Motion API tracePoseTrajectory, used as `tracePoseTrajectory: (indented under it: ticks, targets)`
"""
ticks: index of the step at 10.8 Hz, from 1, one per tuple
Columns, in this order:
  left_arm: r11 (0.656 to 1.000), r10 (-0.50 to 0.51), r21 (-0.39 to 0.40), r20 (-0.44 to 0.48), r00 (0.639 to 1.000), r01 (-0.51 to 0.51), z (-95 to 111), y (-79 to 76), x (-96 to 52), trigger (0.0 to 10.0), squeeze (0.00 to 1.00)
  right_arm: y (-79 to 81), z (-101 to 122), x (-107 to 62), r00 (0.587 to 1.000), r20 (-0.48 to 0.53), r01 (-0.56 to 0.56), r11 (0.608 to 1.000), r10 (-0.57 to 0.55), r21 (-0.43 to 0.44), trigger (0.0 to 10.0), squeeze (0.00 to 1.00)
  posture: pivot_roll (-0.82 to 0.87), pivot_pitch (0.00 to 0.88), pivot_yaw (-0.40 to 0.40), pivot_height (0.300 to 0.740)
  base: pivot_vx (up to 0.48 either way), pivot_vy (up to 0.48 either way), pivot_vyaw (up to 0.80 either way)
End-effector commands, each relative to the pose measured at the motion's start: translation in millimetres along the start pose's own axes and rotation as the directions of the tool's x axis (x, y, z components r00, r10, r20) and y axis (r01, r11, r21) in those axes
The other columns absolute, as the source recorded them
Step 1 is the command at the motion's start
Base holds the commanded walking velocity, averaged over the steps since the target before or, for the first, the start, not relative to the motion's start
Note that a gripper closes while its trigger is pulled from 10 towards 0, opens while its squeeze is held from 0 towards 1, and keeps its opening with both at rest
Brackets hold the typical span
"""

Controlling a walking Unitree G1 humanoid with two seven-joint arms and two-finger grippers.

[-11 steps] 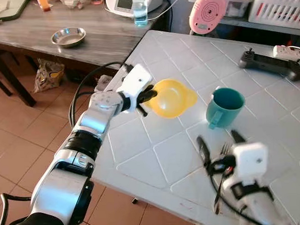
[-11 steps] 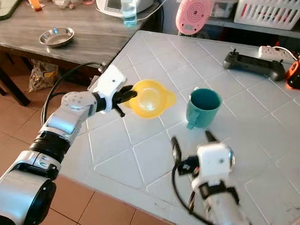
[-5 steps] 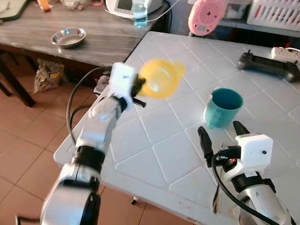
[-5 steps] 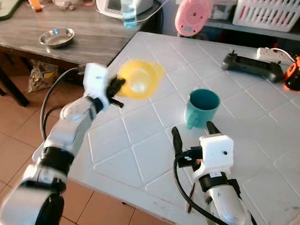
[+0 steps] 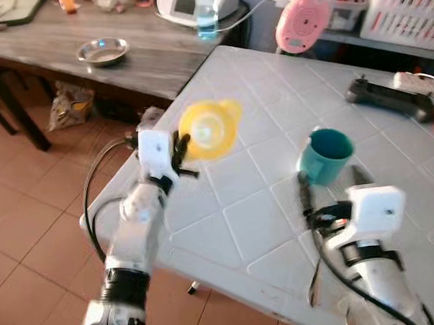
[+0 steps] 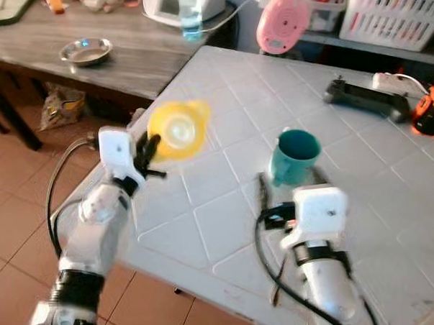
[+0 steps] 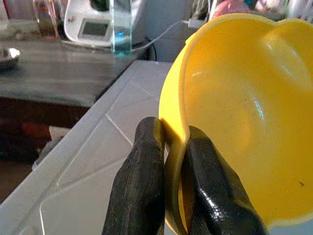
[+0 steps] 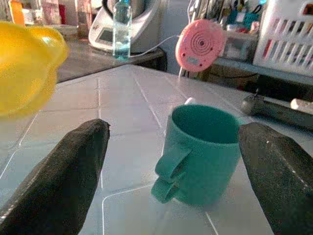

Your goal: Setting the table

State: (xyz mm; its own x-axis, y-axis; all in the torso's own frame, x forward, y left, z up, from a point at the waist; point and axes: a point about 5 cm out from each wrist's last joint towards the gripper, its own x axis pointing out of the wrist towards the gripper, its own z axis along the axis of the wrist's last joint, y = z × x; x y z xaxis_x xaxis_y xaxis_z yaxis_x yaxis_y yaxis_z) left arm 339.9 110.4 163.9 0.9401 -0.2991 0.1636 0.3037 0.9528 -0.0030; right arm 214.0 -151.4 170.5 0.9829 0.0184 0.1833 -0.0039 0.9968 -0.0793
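Observation:
A yellow bowl (image 5: 209, 130) is held above the left part of the white table (image 5: 248, 226), tipped on its side. My left gripper (image 5: 182, 146) is shut on its rim; in the left wrist view the two black fingers (image 7: 146, 171) pinch the bowl (image 7: 234, 122) wall between them. A teal mug (image 5: 325, 154) stands upright on the table, its handle toward me. My right gripper (image 8: 173, 128) is open just short of the mug (image 8: 200, 152), one finger to each side of it, not touching. A fork (image 5: 314, 288) lies on the table under my right arm.
A wooden table (image 5: 68, 61) to the left carries a steel bowl (image 5: 102, 51), a water bottle (image 5: 207, 22) and an appliance. A pink round device (image 5: 302, 22), a black controller (image 5: 391, 99) and a white basket (image 5: 405, 14) are at the far side.
My left arm has swung the yellow bowl back and to the left, away from the mug, and tipped it on its side. My right gripper has risen a little.

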Motion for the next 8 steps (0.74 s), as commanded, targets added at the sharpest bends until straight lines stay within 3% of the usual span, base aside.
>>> tracePoseTrajectory:
  ticks: [1,2,7,8]
  targets:
    - [1.000,-0.010,0.011,0.039,0.999,0.009,11,-2.8,0.3,10.0,0.00,-3.1,3,0.4,0.999,0.016,0.038,0.999,-0.038,-0.003,10.0,0.00,0.04,0.090,-0.008,0.740,0.000,0.000,0.00]
    - [1.000,-0.013,0.021,0.019,1.000,0.013,7,-1.9,-2.9,10.0,0.00,-4.4,2,0.2,0.998,0.010,0.057,0.998,-0.057,-0.004,10.0,0.00,0.04,0.090,-0.003,0.740,0.000,0.000,0.00]
    - [1.000,0.016,0.016,-0.030,0.999,-0.016,-2,1.2,-11.4,10.0,0.00,-2.4,-4,-0.4,0.998,-0.006,0.065,0.998,-0.065,-0.006,10.0,0.00,0.05,0.081,0.005,0.740,0.000,0.000,-0.75]
    - [0.999,0.025,0.026,-0.033,0.999,-0.024,-4,2.3,-12.7,10.0,0.00,-1.7,-4,-0.3,0.998,-0.002,0.057,0.998,-0.058,-0.007,10.0,0.00,0.05,0.077,0.003,0.740,0.000,0.000,0.00]
